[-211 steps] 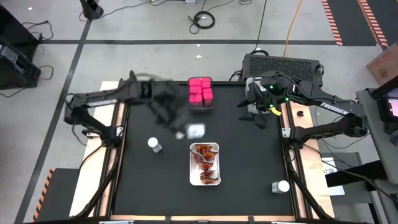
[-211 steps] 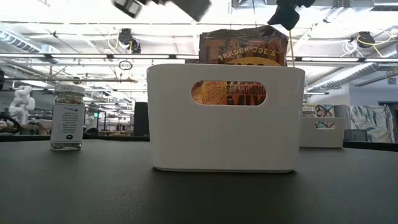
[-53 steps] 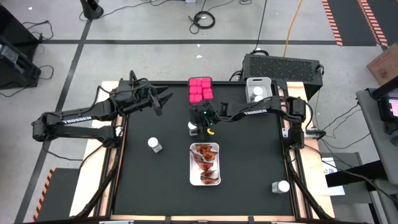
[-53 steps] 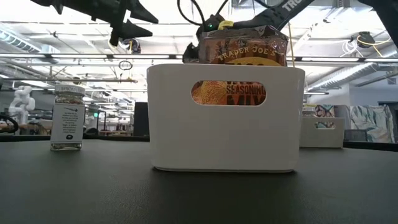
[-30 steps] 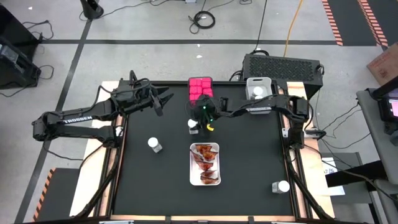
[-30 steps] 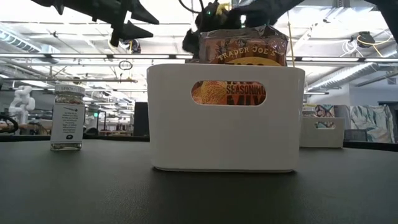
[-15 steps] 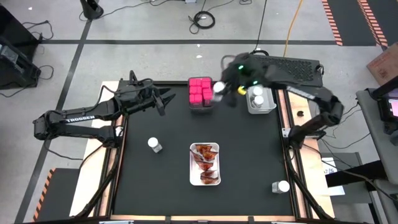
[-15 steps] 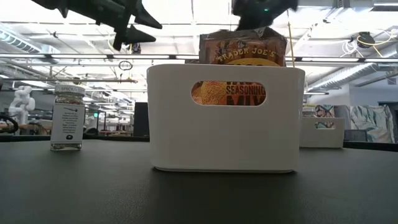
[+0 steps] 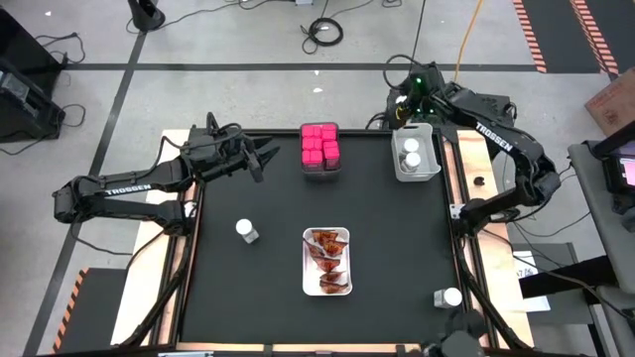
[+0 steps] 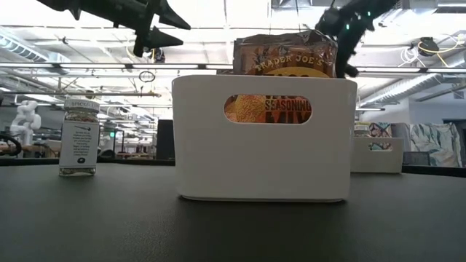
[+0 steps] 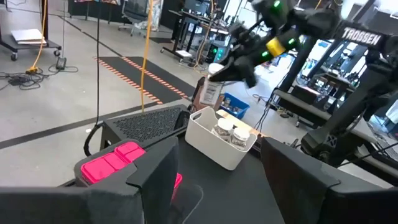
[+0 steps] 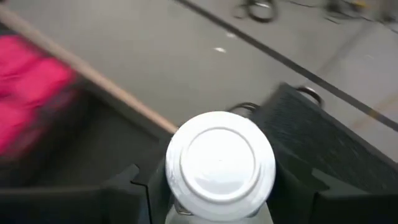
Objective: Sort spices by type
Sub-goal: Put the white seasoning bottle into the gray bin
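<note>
Black tabletop point(image 9: 268, 288), grey floor with cables beyond. Clear jar point(image 12: 221, 163), white-capped, clamped in right gripper point(image 9: 405, 107) above the grey bin point(image 9: 434, 167) at the far right; left gripper point(image 9: 260, 157) spread, idle near pink boxes point(image 9: 319, 146)

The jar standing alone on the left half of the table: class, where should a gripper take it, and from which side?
The jar stands upright, white cap up, apart from the packet bin. Probably best: descend from above and close the fingers across the cap or the body just below it. The left gripper, open, is nearer.
</note>
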